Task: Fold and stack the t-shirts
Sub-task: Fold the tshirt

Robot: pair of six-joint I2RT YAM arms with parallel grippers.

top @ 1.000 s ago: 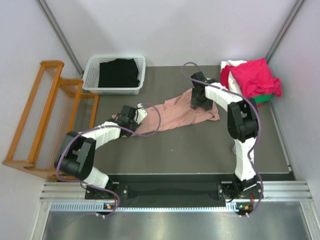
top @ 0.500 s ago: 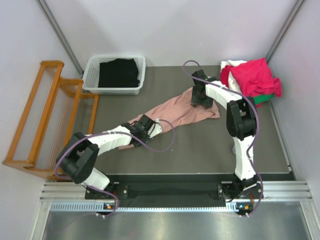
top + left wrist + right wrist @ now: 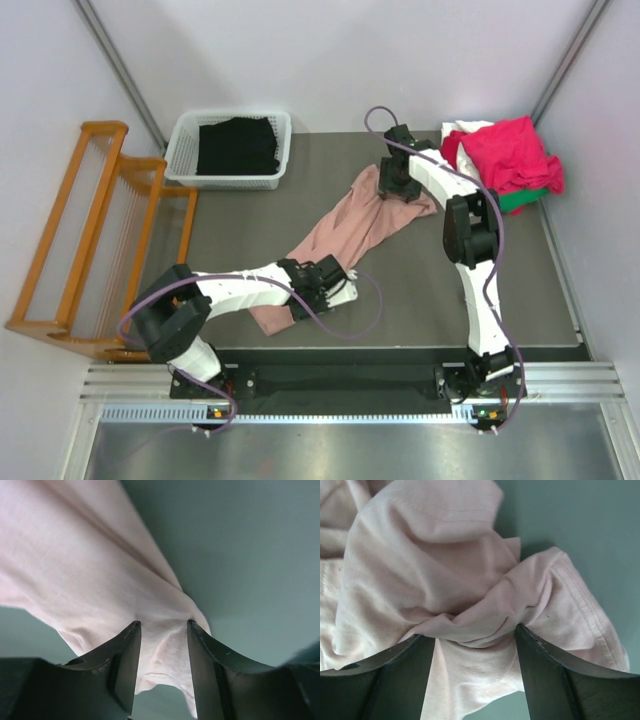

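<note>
The dusty-pink t-shirt lies stretched in a diagonal band across the dark table. My left gripper, part open, presses on its near end; in the left wrist view the cloth runs down between the fingers of the gripper. My right gripper rests part open on the far end, and a bunched fold of the shirt sits between that gripper's fingers. Its printed chest does not show. A heap of other t-shirts sits at the back right: crimson-pink, white and green.
A white basket with black cloth inside stands at the back left. A wooden rack stands off the table's left edge. Grey walls close in the back and both sides.
My left gripper has swung toward the near middle of the table, dragging the shirt's end with it. My right gripper has shifted a little farther back. The shirt now lies steeper.
</note>
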